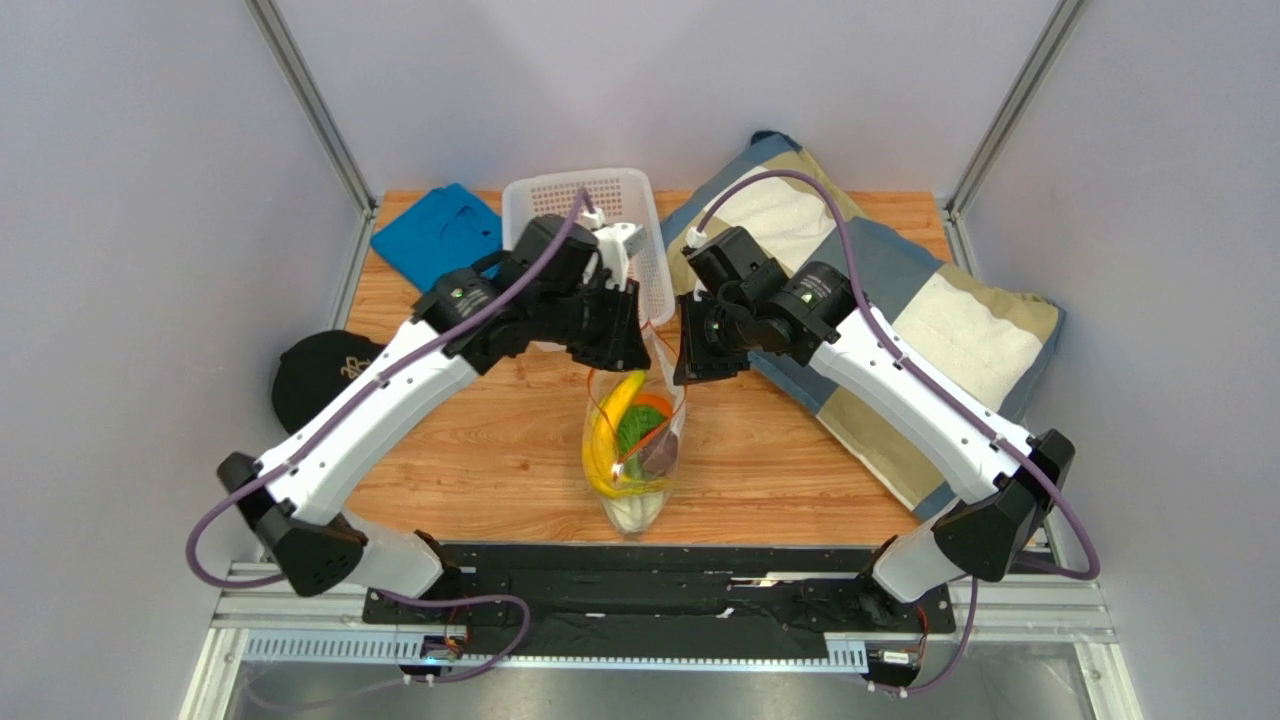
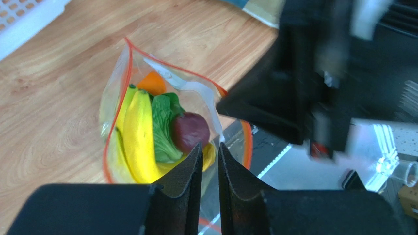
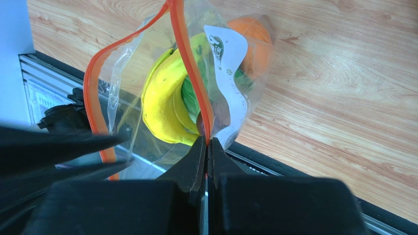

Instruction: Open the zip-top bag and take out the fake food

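bag: zip-top bag [image 1: 634,507] at the middle of the table [image 1: 481,435], toward the near edge, held by the right gripper alone with its mouth at the far end (base resting on the wood or lifted: cannot tell).
mouth: pulled apart into a wide loop, with the orange-red zip strip [image 3: 188,63] parted into a left run and a right run.
left gripper [image 2: 210,147]: fingers nearly together with only a thin slit between them; clear film and a sliver of orange strip seen through that slit; not holding the bag, just over its open mouth.
right gripper [image 3: 206,139]: fingers pressed tight together on the right run of the strip, just beside the white label [image 3: 226,63].
fake food [image 1: 609,443]: all inside the bag, packed close together.
banana bunch [image 2: 140,142]: yellow, along the left wall of the bag, touching the lettuce.
lettuce [image 2: 162,122]: green, between the banana bunch and the purple fruit.
purple fruit [image 2: 190,131]: dark and round, near the left gripper's tips.
orange [image 2: 153,83]: at the far side of the pile, beyond the lettuce.
basket [image 1: 549,203]: white and perforated, at the far edge, behind the left gripper.
blue cloth [image 1: 436,233]: far left corner, just left of the basket.
pillow [image 1: 932,323]: patchwork, on the right side, overhanging the right edge.
cap [image 1: 319,375]: black, at the left edge.
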{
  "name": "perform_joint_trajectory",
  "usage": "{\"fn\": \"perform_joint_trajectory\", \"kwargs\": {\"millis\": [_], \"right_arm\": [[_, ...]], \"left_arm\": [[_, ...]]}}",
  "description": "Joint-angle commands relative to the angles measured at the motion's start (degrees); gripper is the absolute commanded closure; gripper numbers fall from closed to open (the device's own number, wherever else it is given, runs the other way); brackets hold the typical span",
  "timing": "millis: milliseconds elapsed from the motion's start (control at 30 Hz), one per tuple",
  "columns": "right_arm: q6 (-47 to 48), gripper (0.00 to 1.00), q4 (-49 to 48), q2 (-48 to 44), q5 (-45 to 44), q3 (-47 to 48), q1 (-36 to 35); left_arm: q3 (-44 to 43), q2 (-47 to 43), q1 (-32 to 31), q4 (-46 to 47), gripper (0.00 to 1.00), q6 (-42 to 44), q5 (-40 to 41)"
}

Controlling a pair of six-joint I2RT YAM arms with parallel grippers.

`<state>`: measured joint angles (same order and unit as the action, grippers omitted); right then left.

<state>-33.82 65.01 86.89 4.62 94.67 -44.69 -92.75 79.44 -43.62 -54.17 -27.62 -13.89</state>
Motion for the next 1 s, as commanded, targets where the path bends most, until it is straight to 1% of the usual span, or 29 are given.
{"fn": "perform_joint_trajectory", "kwargs": {"millis": [0, 33, 67, 100, 133, 167, 267, 300, 367, 433, 467, 533, 733, 833, 867, 967], "right_arm": [[-2.0, 1.0, -0.5, -0.3, 0.8, 3.6, -0.6], [-2.2, 1.0, -0.8, -0.3, 1.2, 3.7, -0.5], [-2.4, 1.0, -0.9, -0.4, 1.3, 3.6, -0.5], [-2.6, 1.0, -0.9, -0.4, 1.4, 3.4, -0.5], [-2.6, 1.0, -1.0, -0.6, 1.4, 3.3, -0.5], [-2.6, 1.0, -1.0, -0.6, 1.5, 3.0, -0.5], [-2.9, 1.0, -1.6, -0.9, 1.6, 1.7, -0.5], [-3.1, 1.0, -1.7, -1.1, 1.7, 1.4, -0.5], [-3.4, 1.0, -2.2, -1.2, 2.1, 1.2, -0.6], [-3.5, 1.0, -2.3, -1.2, 2.3, 1.2, -0.5], [-3.7, 1.0, -2.5, -1.2, 2.4, 1.1, -0.5], [-3.9, 1.0, -2.8, -1.2, 2.6, 1.0, -0.5], [-4.2, 1.0, -3.4, -1.6, 3.3, -0.1, -0.5], [-4.3, 1.0, -3.6, -1.7, 3.5, -0.5, -0.5], [-4.3, 1.0, -3.7, -1.7, 3.5, -0.5, -0.6], [-4.2, 1.0, -3.8, -1.9, 3.5, -1.0, -0.5]], "left_arm": [[-0.2, 4.9, -1.6, -0.5, 0.76, -1.9, 5.6], [0.3, 5.3, -1.6, -0.5, 0.73, -0.8, 7.0], [1.2, 5.6, -1.8, -0.6, 0.71, 0.2, 10.6], [1.7, 5.7, -1.9, -0.6, 0.69, 1.1, 12.4], [2.0, 5.7, -2.0, -0.8, 0.68, 1.6, 13.8], [2.3, 5.6, -1.9, -1.5, 0.67, 2.7, 17.5], [3.7, 4.9, -1.9, -0.6, 0.62, 5.0, 20.2], [3.9, 5.2, -1.9, -0.8, 0.61, 5.4, 20.6], [4.0, 6.2, -2.1, -2.1, 0.56, 5.2, 21.0], [5.4, 6.2, -2.0, -1.0, 0.5, 5.1, 19.6], [6.6, 6.3, -2.1, 0.4, 0.49, 5.0, 18.1], [7.1, 6.9, -2.0, 1.3, 0.49, 5.1, 17.1], [8.0, 9.1, -2.3, 2.2, 0.48, 7.5, 17.3], [9.2, 9.4, -2.3, 3.9, 0.49, 8.0, 15.8], [10.0, 9.5, -2.4, 4.5, 0.49, 7.9, 15.1], [10.7, 10.1, -2.4, 5.5, 0.55, 7.7, 14.3]]}}
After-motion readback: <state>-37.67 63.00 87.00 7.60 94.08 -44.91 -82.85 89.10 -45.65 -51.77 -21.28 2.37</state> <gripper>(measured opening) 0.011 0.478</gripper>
